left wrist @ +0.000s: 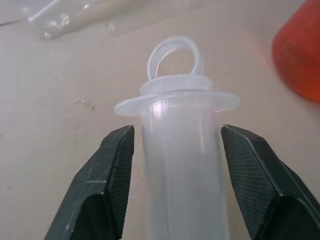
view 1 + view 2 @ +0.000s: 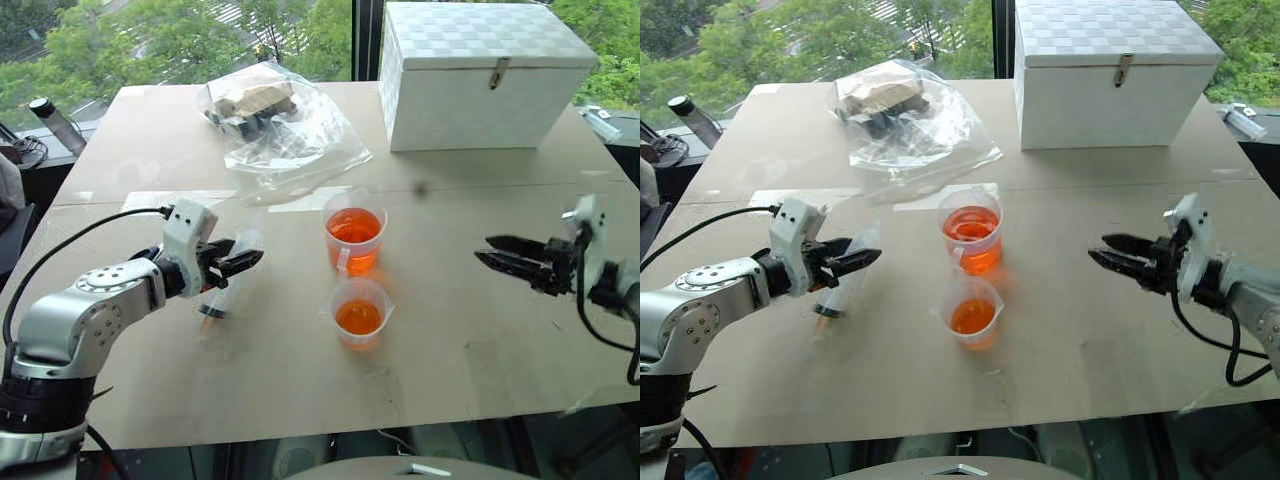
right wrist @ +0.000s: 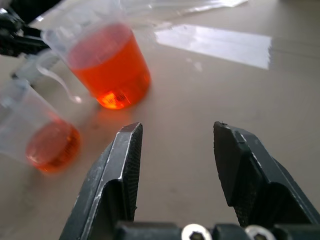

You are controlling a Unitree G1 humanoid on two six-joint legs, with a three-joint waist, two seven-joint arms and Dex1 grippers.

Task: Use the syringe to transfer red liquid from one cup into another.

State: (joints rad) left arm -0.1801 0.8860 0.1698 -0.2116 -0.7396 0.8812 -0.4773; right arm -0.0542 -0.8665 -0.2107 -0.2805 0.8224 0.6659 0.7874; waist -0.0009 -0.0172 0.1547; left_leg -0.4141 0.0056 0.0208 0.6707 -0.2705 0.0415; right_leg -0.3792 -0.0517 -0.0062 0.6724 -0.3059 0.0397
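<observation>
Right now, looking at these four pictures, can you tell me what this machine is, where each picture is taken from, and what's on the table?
It is a two-armed humanoid robot. Each arm ends in a gripper with two black fingers. The two wide pictures come from cameras in its head, looking down over its arms. The two close-ups come from a camera on each wrist.

On the table stand a taller cup and a shorter cup, both holding red liquid. Behind them lie a plastic bag and a white box.

The left gripper is open, with a clear syringe between its fingers. The right gripper is open and empty.
</observation>
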